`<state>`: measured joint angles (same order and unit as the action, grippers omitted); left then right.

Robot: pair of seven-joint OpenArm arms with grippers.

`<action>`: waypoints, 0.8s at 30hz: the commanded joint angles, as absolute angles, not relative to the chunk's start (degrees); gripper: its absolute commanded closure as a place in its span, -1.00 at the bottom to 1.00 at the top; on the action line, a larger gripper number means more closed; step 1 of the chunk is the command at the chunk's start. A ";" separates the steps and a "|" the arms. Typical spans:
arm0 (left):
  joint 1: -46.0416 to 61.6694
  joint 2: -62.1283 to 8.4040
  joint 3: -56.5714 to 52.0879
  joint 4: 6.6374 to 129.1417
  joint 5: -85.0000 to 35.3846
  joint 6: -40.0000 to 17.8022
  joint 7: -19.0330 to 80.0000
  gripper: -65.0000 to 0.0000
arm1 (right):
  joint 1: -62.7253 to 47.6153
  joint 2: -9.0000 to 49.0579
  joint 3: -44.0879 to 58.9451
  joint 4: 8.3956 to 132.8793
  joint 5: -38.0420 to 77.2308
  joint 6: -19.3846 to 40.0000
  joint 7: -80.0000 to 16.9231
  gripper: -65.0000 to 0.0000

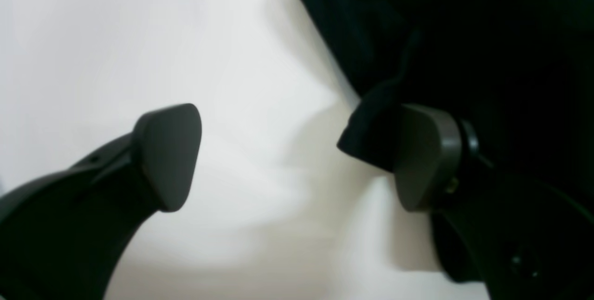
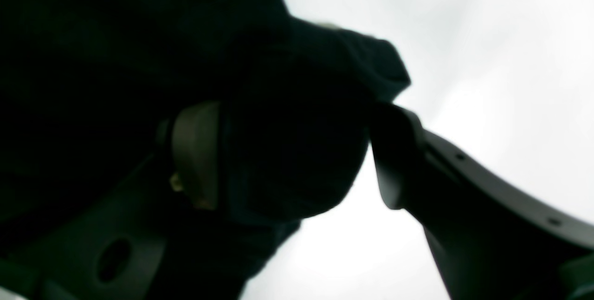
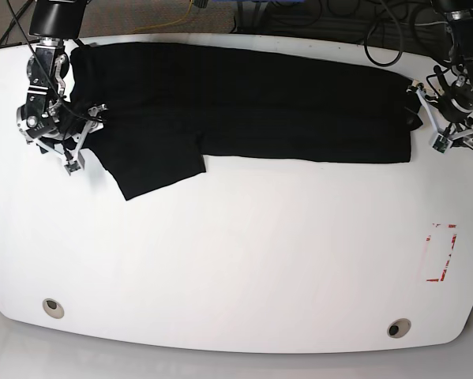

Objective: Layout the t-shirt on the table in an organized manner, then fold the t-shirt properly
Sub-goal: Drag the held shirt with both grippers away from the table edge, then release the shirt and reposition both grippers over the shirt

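The black t-shirt lies in a long folded band across the far half of the white table, one sleeve jutting toward me at its left end. My left gripper stands open at the shirt's right end; in the left wrist view its fingers are wide apart over bare table, and a cloth corner rests against the inner face of the right one. At the shirt's left end, my right gripper is open, with a loose bulge of cloth lying between its spread fingers.
A red rectangular outline marks the table at the right. Two small round metal inserts sit near the front edge. Cables lie beyond the far edge.
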<state>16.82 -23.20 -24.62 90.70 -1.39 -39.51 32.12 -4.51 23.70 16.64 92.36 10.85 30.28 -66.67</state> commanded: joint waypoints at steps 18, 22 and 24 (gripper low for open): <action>8.40 -22.02 -30.90 102.46 -1.98 -39.43 31.34 -0.92 | -0.40 20.18 22.11 109.49 11.56 30.99 -63.16 -0.40; 8.75 -20.62 -29.32 105.80 -1.80 -39.43 31.34 -0.92 | -0.04 17.54 22.11 110.29 11.56 30.99 -63.08 -0.40; 8.84 -19.56 -29.14 107.03 -1.80 -39.43 31.34 -0.92 | -0.04 16.66 22.11 110.37 11.56 30.99 -62.99 -0.40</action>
